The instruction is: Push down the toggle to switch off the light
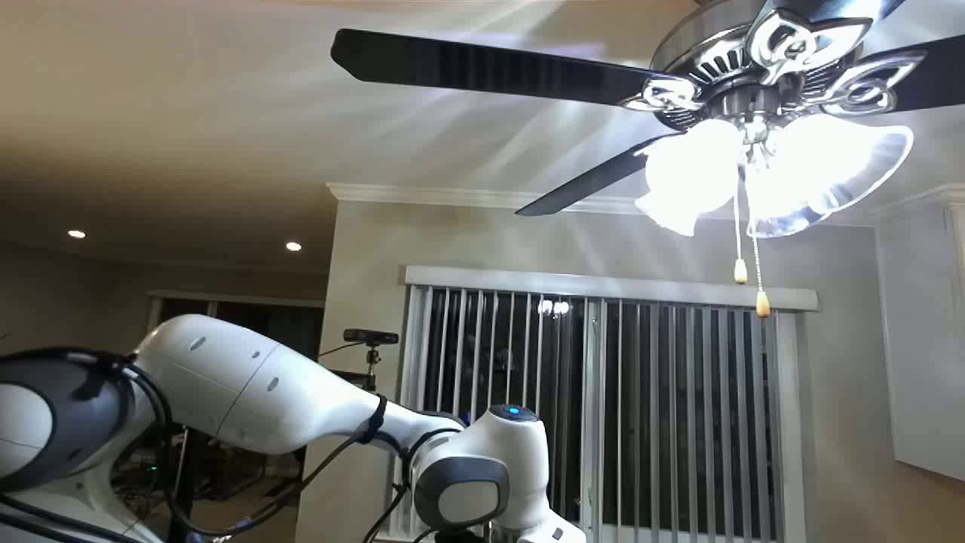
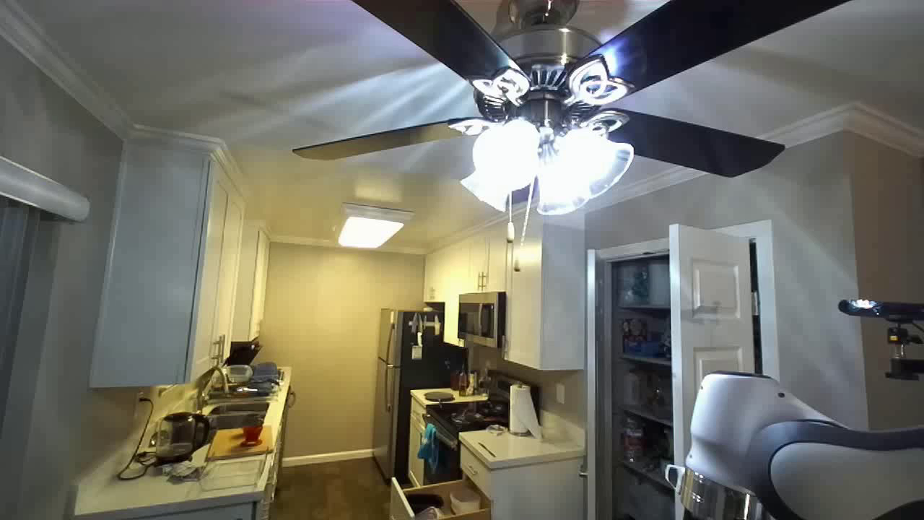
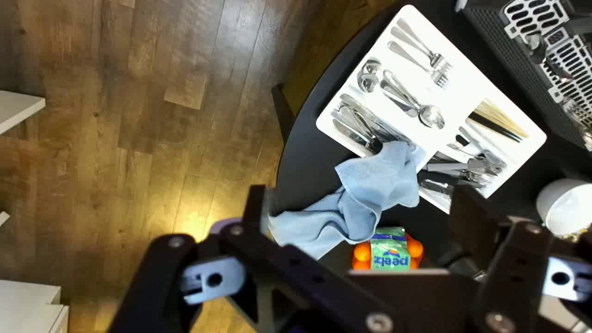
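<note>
The light, a cluster of frosted bell shades under a silver fan hub, is lit at the upper right of an exterior view (image 1: 697, 170) and at the upper middle of an exterior view (image 2: 509, 155). The toggle, a thin pull chain with a small pale knob (image 1: 763, 304), hangs below it; it also shows here (image 2: 517, 264). A second similar chain with a knob (image 1: 740, 271) hangs beside it. My gripper (image 3: 365, 212) is open and empty, pointing down over a black table. It is out of frame in both exterior views. The arm's wrist is well below the chains and apart from them.
Dark fan blades (image 1: 482, 68) spread around the light. On the black table (image 3: 307, 171) are a white cutlery tray (image 3: 458, 108), a blue cloth (image 3: 370, 185), a bag of oranges (image 3: 389, 249) and a white cup (image 3: 566, 208). A camera (image 1: 371, 337) stands behind the arm.
</note>
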Robot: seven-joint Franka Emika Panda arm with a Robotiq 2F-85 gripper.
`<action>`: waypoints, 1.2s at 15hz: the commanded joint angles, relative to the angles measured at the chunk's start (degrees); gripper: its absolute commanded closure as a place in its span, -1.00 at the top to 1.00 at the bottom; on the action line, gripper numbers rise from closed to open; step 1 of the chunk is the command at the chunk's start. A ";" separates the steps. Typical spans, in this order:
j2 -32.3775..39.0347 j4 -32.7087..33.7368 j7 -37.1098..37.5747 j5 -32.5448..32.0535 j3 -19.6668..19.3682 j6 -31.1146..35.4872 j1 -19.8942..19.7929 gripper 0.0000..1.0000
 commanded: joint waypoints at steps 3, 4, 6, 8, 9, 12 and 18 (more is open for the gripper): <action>0.42 -1.11 -0.13 0.12 0.18 -0.24 -0.22 1.00; 0.50 -1.11 -0.13 0.12 0.18 -0.24 -0.22 1.00; 0.51 -1.10 -0.13 0.12 0.18 -0.24 -0.22 1.00; 0.51 -1.10 -0.13 0.12 0.18 -0.24 -0.22 1.00; 0.51 -1.10 -0.13 0.12 0.18 -0.24 -0.22 1.00; 0.51 -1.10 -0.13 0.12 0.18 -0.24 -0.22 1.00; 2.15 2.79 -0.04 1.81 5.51 6.53 5.22 1.00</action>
